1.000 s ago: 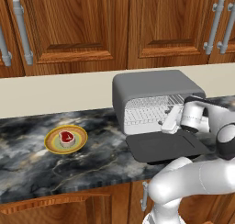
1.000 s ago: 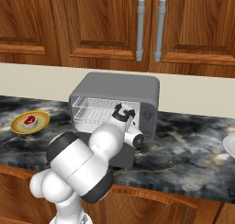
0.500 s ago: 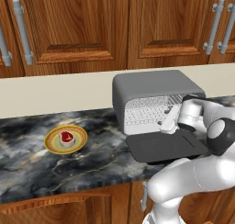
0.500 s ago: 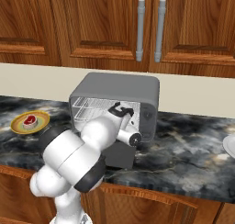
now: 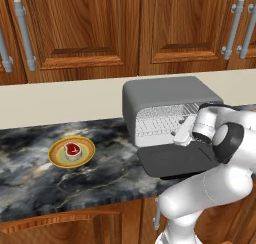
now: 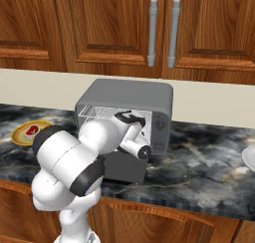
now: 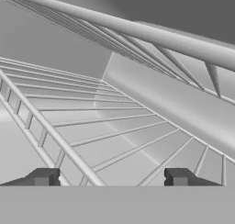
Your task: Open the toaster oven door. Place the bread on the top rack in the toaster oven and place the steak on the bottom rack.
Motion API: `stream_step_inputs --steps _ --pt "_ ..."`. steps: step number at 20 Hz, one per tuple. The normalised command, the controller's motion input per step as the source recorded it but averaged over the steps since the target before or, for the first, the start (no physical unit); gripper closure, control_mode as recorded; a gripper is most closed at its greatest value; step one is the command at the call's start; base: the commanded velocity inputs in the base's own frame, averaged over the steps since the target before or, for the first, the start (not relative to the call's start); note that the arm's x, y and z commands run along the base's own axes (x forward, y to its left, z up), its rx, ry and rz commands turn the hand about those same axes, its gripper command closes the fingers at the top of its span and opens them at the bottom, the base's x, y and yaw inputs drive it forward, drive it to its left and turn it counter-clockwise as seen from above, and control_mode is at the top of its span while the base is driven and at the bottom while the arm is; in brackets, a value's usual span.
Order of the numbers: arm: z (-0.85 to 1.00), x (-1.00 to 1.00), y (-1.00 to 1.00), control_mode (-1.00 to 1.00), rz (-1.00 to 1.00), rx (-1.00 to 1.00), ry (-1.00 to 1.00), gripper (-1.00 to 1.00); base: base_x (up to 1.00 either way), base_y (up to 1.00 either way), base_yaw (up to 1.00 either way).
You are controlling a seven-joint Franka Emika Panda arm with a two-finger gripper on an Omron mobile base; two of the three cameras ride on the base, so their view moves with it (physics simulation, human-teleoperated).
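Inside the pale grey toaster oven (image 7: 151, 103), close to its silver wire racks.
My jaws stand apart, both dark fingertips (image 7: 43, 177) low in view with nothing between them; one wire rack (image 7: 114, 136) spreads beneath, another (image 7: 137, 32) slants overhead.

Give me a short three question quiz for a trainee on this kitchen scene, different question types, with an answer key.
1. True or false: the toaster oven door is folded down flat in front of the toaster oven.
2. Multiple choice: the steak lies A) on a wire rack, B) on the yellow-green plate on the counter, C) between the pincer's tips.
3. Fill in: the pincer looks along the oven's silver wire ____, with nothing between its tips.

Key: 1 true; 2 B; 3 racks.
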Motion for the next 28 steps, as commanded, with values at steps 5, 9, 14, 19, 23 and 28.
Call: stream_step_inputs --steps 5,9,14,19,23,28 --pt "-0.13 0.02 0.06 -1.00 0.00 -0.03 0.00 1.00 0.00 0.00 0.00" --pt "-0.23 -0.05 0.14 -1.00 0.01 -0.05 0.00 1.00 0.00 0.00 0.00" --pt "-0.31 -0.14 0.21 -1.00 0.01 -0.07 0.01 1.00 0.00 0.00 0.00" --pt "-0.36 -0.24 0.27 -1.00 0.00 -0.08 0.09 1.00 0.00 0.00 0.00" --pt "-0.29 -0.32 0.25 -1.00 0.00 -0.12 0.18 1.00 0.00 0.00 0.00" --pt "-0.45 -0.33 0.24 -1.00 0.00 -0.14 0.15 1.00 0.00 0.00 0.00"
